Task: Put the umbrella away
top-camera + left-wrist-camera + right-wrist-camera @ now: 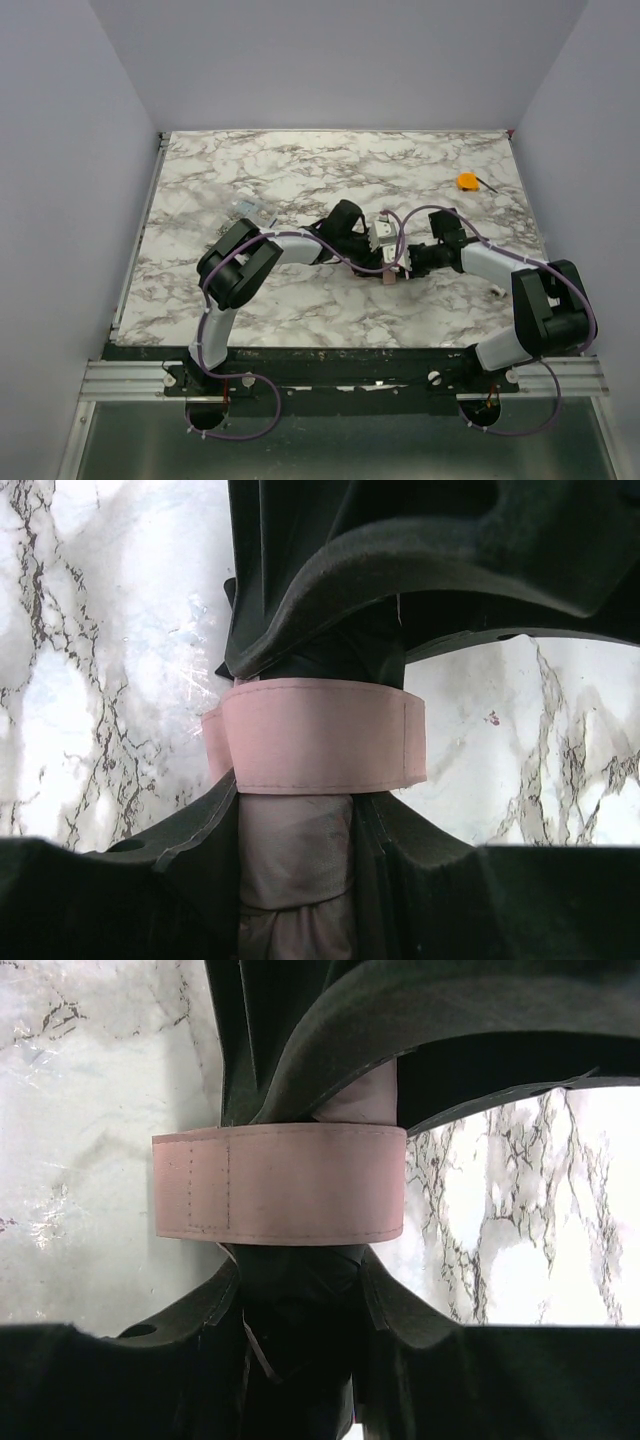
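A marble-patterned worktop (300,170), veined in grey, is enclosed by plain pale walls on three sides. Two arms are mounted at its near edge. The left arm (235,265) is reached in from the left and the right arm (545,300) from the right, so that the wrists are brought together near the middle of the worktop.

The umbrella (295,870) is found between the two wrists, folded into a tight bundle over the centre of the worktop; whether it rests on the surface cannot be told. Pale pink fabric is seen on one side of its band and dark, nearly black fabric on the other.

The left pincer (297,815) is pressed together on the pink part of the bundle, one finger being laid against each side of it. The right pincer (300,1285) is pinched on the dark part from the opposite end, with its fingers set against both flanks of the fabric.

A pink strap (320,735) with stitched edges is wrapped around the bundle between the two grips.

A clear packet (245,208) is lying on the worktop just beyond the left arm's elbow. A small orange object (467,181) is lying well apart at the far right.
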